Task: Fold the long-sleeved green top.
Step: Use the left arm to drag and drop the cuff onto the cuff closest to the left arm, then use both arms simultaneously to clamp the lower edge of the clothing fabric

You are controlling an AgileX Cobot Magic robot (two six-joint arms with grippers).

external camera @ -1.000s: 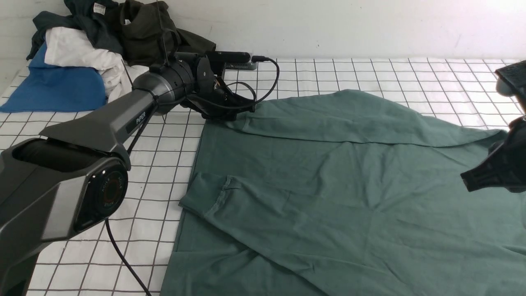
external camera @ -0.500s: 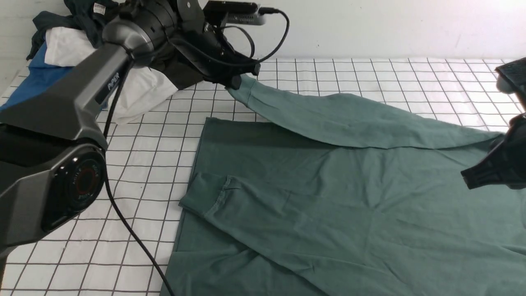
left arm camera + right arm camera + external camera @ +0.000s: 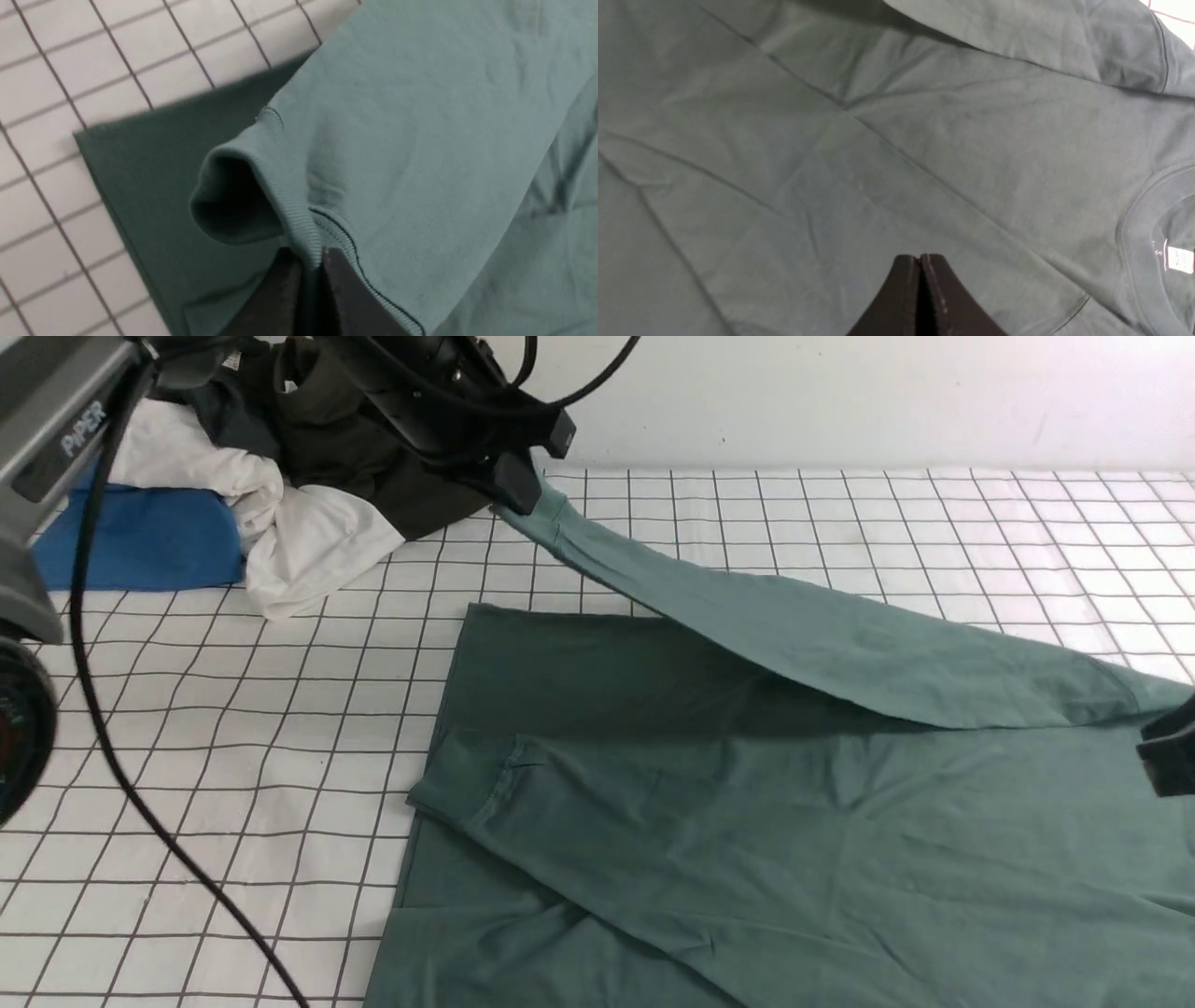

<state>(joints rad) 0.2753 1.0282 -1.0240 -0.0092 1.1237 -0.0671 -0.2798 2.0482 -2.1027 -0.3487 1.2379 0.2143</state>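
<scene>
Top: the large muted teal-green cotton long-sleeved top (image 3: 747, 840) lies spread on the surface (image 3: 280, 709); its flat body is the landmark.
Left claw (image 3: 526, 490): clamped on the far sleeve's (image 3: 840, 653) ribbed cuff (image 3: 294, 210), in the air above the body's far hem corner.
Long axis: the sleeve slants from cuff to shoulder along the body's far edge; folding likely carries it robot-ward over the body.
Right claw (image 3: 920, 259): jaws together, empty, hovering over the body's neckline (image 3: 1122, 224) end.
Surface: white cloth, dark grid.
Room: white wall (image 3: 840, 401); heap of clothes (image 3: 308, 537) beyond the body's hem.

top (image 3: 747, 821): teal-green | table cover (image 3: 233, 709): white, dark grid lines | cloth (image 3: 140, 546): bright blue
</scene>
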